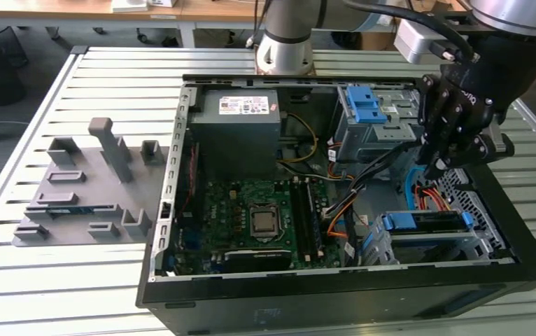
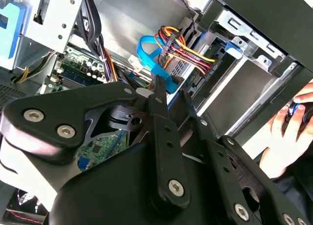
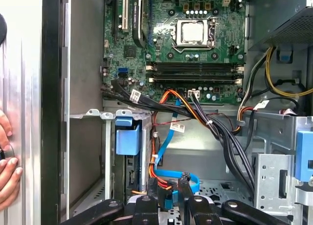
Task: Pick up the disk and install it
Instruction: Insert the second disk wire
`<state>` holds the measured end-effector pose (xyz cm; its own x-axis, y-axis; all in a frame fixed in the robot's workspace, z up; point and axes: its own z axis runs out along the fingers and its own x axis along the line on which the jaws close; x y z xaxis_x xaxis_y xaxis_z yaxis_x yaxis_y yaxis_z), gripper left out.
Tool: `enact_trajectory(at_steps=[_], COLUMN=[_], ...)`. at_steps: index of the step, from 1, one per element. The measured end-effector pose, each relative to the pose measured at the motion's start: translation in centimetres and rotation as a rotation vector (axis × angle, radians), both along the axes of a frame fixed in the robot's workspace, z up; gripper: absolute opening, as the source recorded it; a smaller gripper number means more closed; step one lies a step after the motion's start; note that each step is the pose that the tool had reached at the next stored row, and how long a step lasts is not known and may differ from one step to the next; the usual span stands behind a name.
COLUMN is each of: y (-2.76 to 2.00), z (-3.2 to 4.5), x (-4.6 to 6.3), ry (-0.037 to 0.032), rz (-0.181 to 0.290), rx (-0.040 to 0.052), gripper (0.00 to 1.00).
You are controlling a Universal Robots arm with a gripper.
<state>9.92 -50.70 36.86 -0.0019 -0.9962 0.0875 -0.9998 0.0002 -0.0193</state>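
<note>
Disk (image 1: 423, 222) (image 3: 127, 137), blue carrier frame showing, sits in metal drive cage (image 1: 436, 245) at corner of open computer case (image 1: 343, 288), toward exterior view's right, by case's near edge. My end effector (image 1: 433, 166) (image 2: 171, 95) (image 3: 168, 188) hangs over gap beside that cage, close to blue cable (image 3: 164, 137) and orange wires. End effector is partly open; cannot tell whether it is gripping anything. Person's hands hold small dark object away from case. Case lies on slatted white surface (image 1: 81, 280).
</note>
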Motion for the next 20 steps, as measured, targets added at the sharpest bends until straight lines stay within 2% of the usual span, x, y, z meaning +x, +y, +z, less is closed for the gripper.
enact_trajectory(at_steps=[8,9,10,12,17,19,20], y=[0.00,0.00,0.00,0.00,0.00,0.00,0.00], z=[-0.54,-0.66,-0.82,-0.84,-0.86,-0.85,-0.85], x=[0.00,0.00,0.00,0.00,0.00,0.00,0.00], ry=[0.0000,0.0000,0.0000,0.0000,0.0000,0.0000,0.0000], rz=[0.000,0.000,0.000,0.000,0.000,0.000,0.000], rx=[0.0000,0.0000,0.0000,-0.0005,-0.0139,-0.0166,-0.0170], gripper=[0.30,0.29,0.21,0.21,0.21,0.22,0.28])
